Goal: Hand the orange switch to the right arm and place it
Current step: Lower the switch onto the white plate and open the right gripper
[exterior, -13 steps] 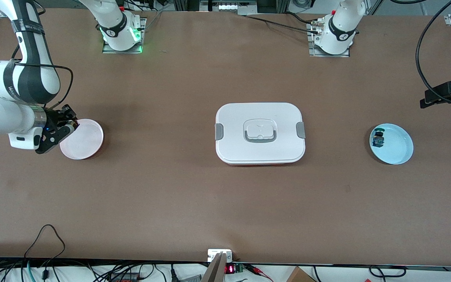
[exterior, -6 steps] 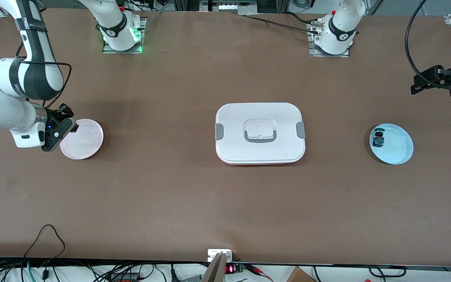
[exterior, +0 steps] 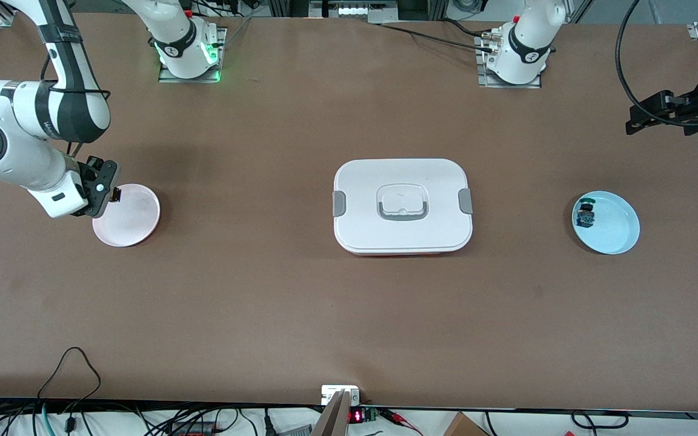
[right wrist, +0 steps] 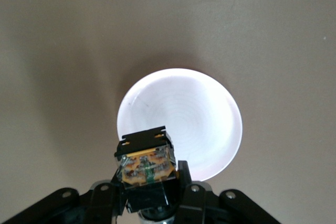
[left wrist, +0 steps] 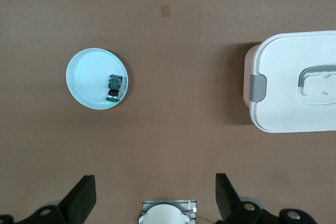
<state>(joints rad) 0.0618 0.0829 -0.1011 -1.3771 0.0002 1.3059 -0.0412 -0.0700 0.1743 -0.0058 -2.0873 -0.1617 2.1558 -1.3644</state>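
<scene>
Placement looms: right hand (exterior: 111, 192) pinches the orange switch (right wrist: 147, 165) over the pink dish's (exterior: 137, 221) rim, ready to drop; left hand (exterior: 646, 118) hangs spread, waiting clear.

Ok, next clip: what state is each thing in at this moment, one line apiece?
orange switch: held in the air over the pink dish's edge.
right gripper: shut on the orange switch.
left gripper: open, empty, raised near the left arm's end of the table.
pink dish: empty, flat on the table.
blue dish: holds the green-capped switch.
white lidded box: lid on, mid-table.
</scene>
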